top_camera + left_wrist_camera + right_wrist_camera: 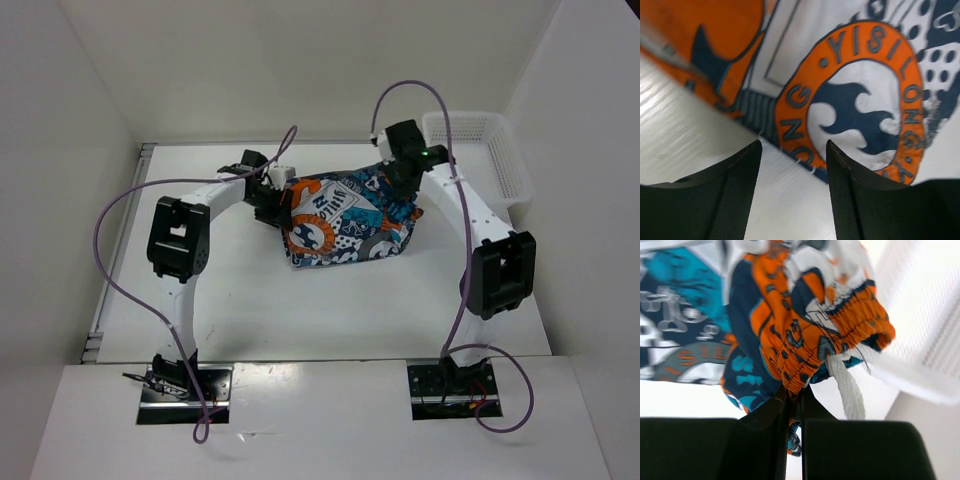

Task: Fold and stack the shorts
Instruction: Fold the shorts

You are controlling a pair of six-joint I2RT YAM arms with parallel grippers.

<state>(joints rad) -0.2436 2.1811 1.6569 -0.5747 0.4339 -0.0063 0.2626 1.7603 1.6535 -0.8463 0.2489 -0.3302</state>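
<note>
The printed shorts (345, 222) lie bunched in the middle of the table, partly lifted at their right end. My right gripper (402, 196) is shut on the orange elastic waistband (840, 325), which hangs bunched above its jaws (795, 392); a white drawstring (846, 386) dangles beside them. My left gripper (274, 202) is at the left end of the shorts, low over the table. In the left wrist view it (794, 150) stands open, with bare table between its fingers and the frayed hem of the shorts (860, 100) just past the tips.
A white mesh basket (484, 152) stands at the back right, close to the right arm; its wall (925, 330) fills the right side of the right wrist view. White walls close in the table (300, 310) on the left, back and right.
</note>
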